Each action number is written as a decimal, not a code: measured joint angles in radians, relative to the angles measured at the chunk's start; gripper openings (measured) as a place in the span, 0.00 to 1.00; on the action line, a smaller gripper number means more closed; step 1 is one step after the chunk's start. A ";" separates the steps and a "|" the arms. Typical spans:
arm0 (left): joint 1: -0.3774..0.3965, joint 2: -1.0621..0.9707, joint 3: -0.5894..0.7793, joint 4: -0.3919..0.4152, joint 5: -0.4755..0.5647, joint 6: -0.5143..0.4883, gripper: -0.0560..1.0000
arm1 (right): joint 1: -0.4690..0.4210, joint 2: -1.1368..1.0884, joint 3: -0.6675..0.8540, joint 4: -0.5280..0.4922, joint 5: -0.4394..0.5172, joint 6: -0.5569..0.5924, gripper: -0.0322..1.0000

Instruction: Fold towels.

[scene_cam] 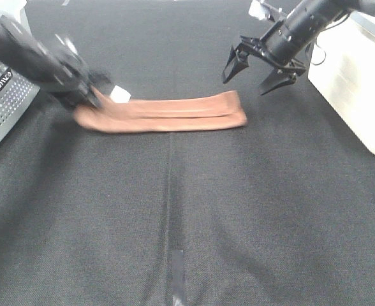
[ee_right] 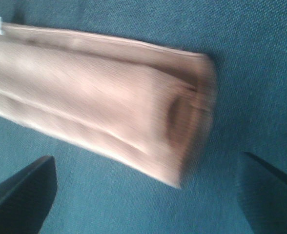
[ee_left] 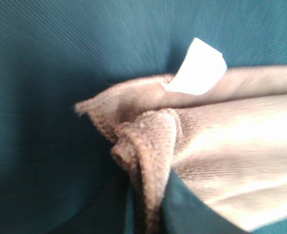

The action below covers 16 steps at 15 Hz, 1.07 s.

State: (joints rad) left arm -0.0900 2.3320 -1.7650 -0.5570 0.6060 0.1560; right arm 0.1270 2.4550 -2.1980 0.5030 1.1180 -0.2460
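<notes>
The brown towel (scene_cam: 168, 113) lies folded lengthwise into a long narrow strip on the black cloth table (scene_cam: 175, 210). Its white tag (scene_cam: 120, 95) sticks up at the left end. My left gripper (scene_cam: 92, 99) is down at that left end and shut on the bunched towel corner (ee_left: 148, 161), with the tag (ee_left: 198, 68) just beyond it. My right gripper (scene_cam: 245, 85) is open and empty, hovering above and just behind the towel's right end. In the right wrist view the towel end (ee_right: 182, 117) lies between the two spread fingers (ee_right: 21, 195).
A white box (scene_cam: 360, 83) stands at the right edge behind my right arm. A grey perforated case (scene_cam: 2, 95) stands at the left edge. A strip of tape (scene_cam: 176, 268) marks the table's centre line near the front.
</notes>
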 joint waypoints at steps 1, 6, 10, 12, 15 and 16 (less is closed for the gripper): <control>0.010 -0.033 -0.002 0.040 0.008 -0.036 0.11 | 0.000 -0.003 0.000 0.000 0.005 0.000 0.92; -0.073 -0.099 -0.151 0.061 0.131 -0.156 0.11 | 0.000 -0.032 0.000 0.002 0.039 0.001 0.92; -0.182 -0.061 -0.207 0.025 0.092 -0.193 0.11 | 0.000 -0.039 0.000 0.005 0.051 0.002 0.92; -0.260 0.043 -0.256 -0.077 0.018 -0.235 0.22 | 0.000 -0.039 0.000 0.006 0.054 0.024 0.92; -0.300 0.122 -0.308 -0.151 -0.047 -0.261 0.37 | 0.000 -0.039 0.000 0.024 0.055 0.025 0.92; -0.313 0.139 -0.326 -0.176 -0.067 -0.263 0.41 | 0.000 -0.039 0.000 0.024 0.055 0.025 0.92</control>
State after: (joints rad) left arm -0.4030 2.4710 -2.0910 -0.7330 0.5390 -0.1070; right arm 0.1270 2.4160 -2.1980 0.5270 1.1730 -0.2210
